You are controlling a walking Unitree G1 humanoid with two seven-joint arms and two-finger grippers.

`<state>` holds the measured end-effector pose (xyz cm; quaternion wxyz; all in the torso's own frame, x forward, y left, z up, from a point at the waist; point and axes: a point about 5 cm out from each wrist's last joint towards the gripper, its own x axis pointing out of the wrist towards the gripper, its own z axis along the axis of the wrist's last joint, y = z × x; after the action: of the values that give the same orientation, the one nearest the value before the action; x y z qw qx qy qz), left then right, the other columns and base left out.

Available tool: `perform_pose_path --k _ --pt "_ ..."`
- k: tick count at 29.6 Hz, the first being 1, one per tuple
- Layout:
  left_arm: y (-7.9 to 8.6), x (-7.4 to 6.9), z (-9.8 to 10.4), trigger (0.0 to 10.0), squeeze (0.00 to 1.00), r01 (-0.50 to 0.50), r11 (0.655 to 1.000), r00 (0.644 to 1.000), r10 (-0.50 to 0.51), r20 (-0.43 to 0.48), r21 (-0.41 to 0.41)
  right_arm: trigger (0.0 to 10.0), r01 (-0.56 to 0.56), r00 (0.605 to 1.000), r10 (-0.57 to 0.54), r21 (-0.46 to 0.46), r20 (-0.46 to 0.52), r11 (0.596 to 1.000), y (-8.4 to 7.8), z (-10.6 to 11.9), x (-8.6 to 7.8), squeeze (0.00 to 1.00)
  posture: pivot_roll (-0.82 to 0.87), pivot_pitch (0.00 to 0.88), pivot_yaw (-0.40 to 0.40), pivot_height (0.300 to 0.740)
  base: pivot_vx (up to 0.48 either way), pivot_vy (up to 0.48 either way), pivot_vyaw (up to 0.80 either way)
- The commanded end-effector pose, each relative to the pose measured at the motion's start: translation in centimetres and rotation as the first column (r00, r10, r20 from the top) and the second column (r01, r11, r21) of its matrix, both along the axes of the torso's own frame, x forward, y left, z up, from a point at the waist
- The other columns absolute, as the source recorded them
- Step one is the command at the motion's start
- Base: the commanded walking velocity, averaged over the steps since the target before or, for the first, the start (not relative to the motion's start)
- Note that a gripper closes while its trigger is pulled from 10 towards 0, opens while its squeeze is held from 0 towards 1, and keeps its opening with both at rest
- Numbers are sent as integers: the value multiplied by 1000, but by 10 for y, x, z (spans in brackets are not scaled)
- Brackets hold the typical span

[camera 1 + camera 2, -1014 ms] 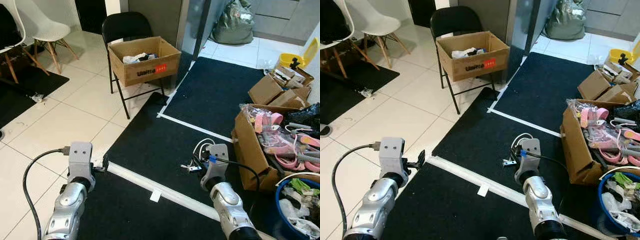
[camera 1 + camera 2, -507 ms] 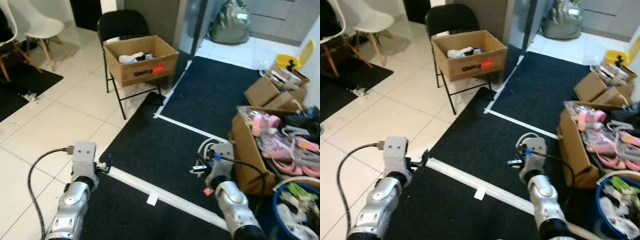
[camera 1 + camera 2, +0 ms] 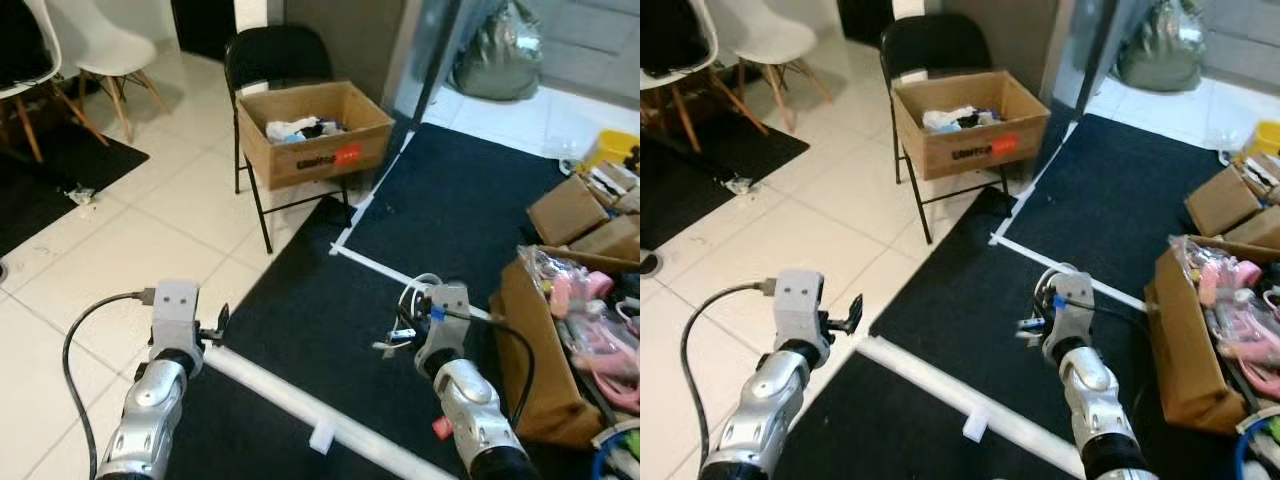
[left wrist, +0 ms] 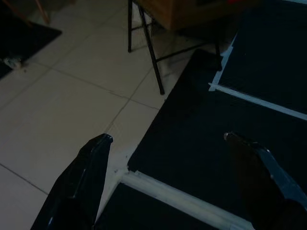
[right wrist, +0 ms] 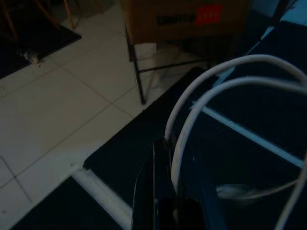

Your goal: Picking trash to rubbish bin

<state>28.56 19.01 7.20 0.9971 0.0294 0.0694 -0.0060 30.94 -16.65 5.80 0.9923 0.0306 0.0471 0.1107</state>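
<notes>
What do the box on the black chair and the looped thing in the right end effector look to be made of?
Box: plain brown corrugated cardboard, matte, with folded flaps and a red label. Looped thing: seemingly a plastic-sheathed white cable, smooth and slightly glossy, clamped in the right end effector. Chair: black, probably metal-framed, judging by its thin legs.

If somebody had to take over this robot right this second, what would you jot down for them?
Right gripper: jaws shut on a loop of white cable, held up over the black mat.
Left gripper: jaws open, holding nothing, near the mat's taped edge.
Bin: the cardboard box on the black folding chair ahead already holds some scraps.
Done: the cable is picked up.
Left: carry it to the box and drop it in. A small scrap also lies on the tiles far left.
</notes>
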Motion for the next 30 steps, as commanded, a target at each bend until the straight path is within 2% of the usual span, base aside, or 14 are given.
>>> perform_pose_path --k 1,6,30 --pt "1 -3 -4 10000 0 7 1000 1000 -6 -19 15 10000 2 1000 -2 -1 -24 1000 -3 -6 -4 0 40 122 -14 740 375 0 0" --pt "1 -3 -4 10000 0 10 1000 1000 -9 -18 18 10000 -4 1000 4 3 -29 1000 -2 -7 -5 0 42 116 -15 740 375 0 -101" --pt "3 -5 -4 10000 0 17 1000 1000 -16 -21 25 10000 3 999 -2 6 -39 1000 -2 -9 -5 0 45 113 -13 740 372 0 -789"
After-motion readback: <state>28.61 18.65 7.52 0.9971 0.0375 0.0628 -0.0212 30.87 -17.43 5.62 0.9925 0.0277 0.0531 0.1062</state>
